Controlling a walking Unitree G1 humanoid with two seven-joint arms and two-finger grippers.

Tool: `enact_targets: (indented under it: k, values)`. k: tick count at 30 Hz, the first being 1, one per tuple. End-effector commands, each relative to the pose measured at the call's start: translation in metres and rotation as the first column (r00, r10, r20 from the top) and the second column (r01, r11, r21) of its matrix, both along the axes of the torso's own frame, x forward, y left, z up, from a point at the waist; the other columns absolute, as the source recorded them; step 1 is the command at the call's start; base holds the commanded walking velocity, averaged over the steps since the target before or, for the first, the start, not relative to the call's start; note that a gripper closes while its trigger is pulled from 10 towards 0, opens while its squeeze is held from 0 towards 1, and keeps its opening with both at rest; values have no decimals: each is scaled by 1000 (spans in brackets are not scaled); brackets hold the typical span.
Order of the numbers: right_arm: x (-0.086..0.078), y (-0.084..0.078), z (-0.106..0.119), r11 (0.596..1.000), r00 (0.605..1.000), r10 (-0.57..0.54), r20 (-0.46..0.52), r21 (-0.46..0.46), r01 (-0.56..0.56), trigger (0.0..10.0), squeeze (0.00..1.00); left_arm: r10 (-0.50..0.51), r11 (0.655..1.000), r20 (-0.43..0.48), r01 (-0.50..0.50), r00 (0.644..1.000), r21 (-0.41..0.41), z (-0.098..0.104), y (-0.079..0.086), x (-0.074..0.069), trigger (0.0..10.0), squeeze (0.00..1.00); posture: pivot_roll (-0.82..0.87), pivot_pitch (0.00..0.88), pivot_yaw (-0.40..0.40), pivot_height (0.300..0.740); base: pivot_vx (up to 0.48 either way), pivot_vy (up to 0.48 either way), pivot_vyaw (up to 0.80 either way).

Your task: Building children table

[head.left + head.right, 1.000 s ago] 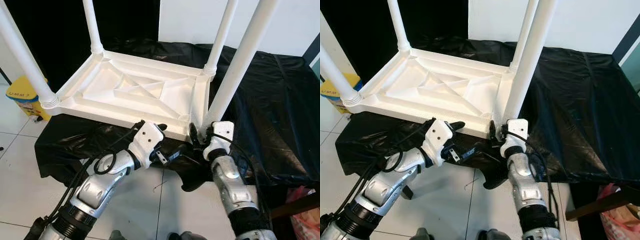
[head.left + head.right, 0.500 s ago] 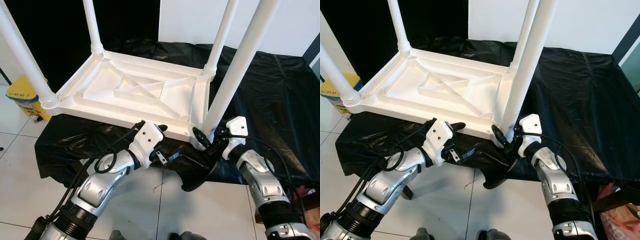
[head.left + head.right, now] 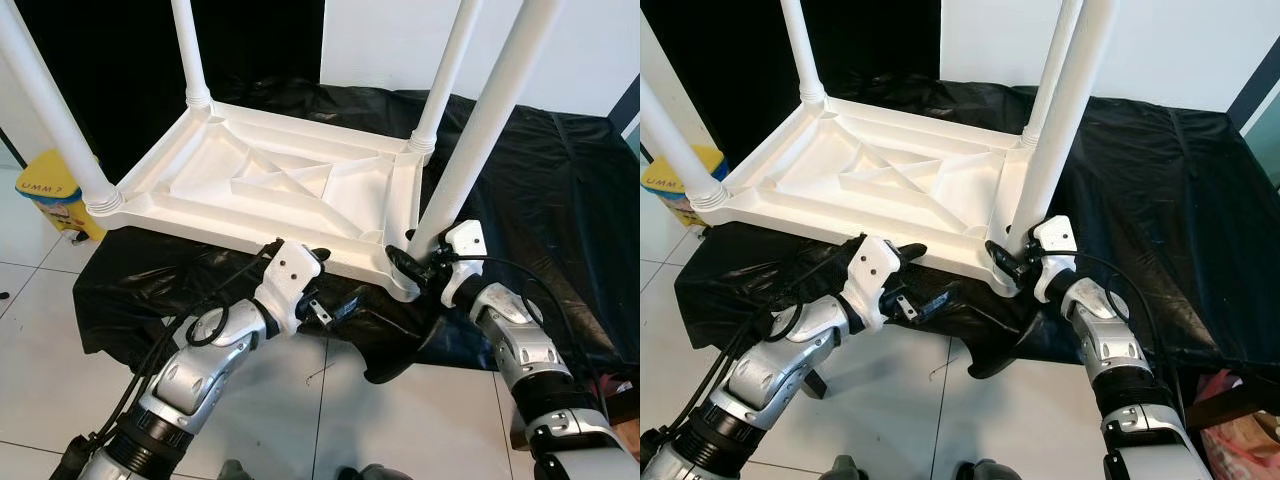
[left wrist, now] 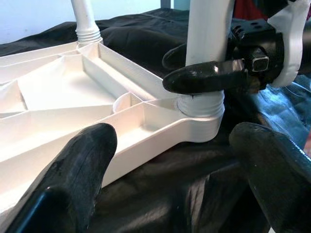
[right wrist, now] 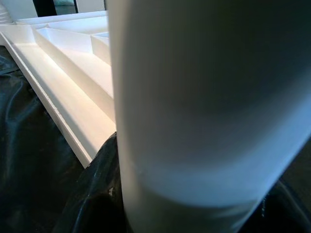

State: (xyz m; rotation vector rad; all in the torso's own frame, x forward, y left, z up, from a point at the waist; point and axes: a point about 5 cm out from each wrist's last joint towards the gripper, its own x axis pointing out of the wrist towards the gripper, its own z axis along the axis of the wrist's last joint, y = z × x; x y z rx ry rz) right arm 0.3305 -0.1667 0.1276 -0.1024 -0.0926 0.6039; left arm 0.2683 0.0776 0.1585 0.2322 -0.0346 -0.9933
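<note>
A white plastic children's table (image 3: 270, 185) lies upside down on a surface covered in black sheet (image 3: 545, 180), with its legs standing up. My right gripper (image 3: 412, 265) is shut on the near right leg (image 3: 470, 140), just above its threaded collar at the table's front right corner. In the left wrist view one black finger (image 4: 204, 77) crosses the front of that leg (image 4: 206, 29). In the right wrist view the leg (image 5: 204, 111) is very close. My left gripper (image 3: 330, 280) is open at the table's front edge, left of that corner, holding nothing.
A yellow bin (image 3: 48, 192) stands on the tiled floor (image 3: 40, 330) at the left. The black sheet hangs over the platform's front edge. A dark curtain and a white wall are behind. A reddish bag (image 3: 1240, 400) lies at the lower right.
My right arm swung out to the right and its fingers came in around the base of the near right leg. The left arm has barely moved.
</note>
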Motion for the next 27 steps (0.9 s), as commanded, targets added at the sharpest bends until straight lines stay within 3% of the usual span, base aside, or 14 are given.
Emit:
enact_targets:
  k: [1,2,3,12,18,21,23,24,27]
  values:
    - [-2,-4,-13,1000,998,-26,-58,2,26,0,0,-87,996,-12,87,996,21,-2,-4,-7,10000,0,58,63,-111,740,0,0,0]
    - [-2,-5,-14,1000,998,-29,-62,9,29,0,0,-87,996,-18,87,996,19,-3,-4,-7,10000,0,58,63,-111,740,0,0,0]
    - [-2,-6,-15,999,997,-43,-66,10,44,10000,0,-89,996,-23,89,996,19,-3,-5,-7,10000,0,58,63,-111,740,0,0,0]
    - [-4,-13,-27,966,963,-257,-81,-10,257,10000,0,-57,998,-10,57,998,3,-1,-4,-5,10000,0,57,60,-108,740,0,0,0]
    - [-9,-6,-30,934,932,-350,-96,38,355,10000,0,-46,999,12,46,999,17,0,-3,-4,10000,0,52,57,-101,740,0,0,0]
    - [-12,-1,-32,901,900,-426,-94,48,431,10000,0,-26,999,38,25,999,27,0,-2,-3,10000,0,51,56,-100,740,0,0,0]
    - [-15,3,-34,857,857,-504,-105,61,512,10000,0,-8,999,58,6,998,36,0,-2,-2,10000,0,50,57,-98,740,0,0,0]
    - [-15,3,-34,857,857,-504,-105,61,512,10000,0,-8,999,58,6,998,36,0,-2,-2,10000,0,50,57,-98,740,0,0,0]
    - [-21,12,-41,762,764,-630,-137,80,643,10000,0,19,999,84,-22,996,37,1,-2,0,10000,0,51,57,-97,740,0,0,0]
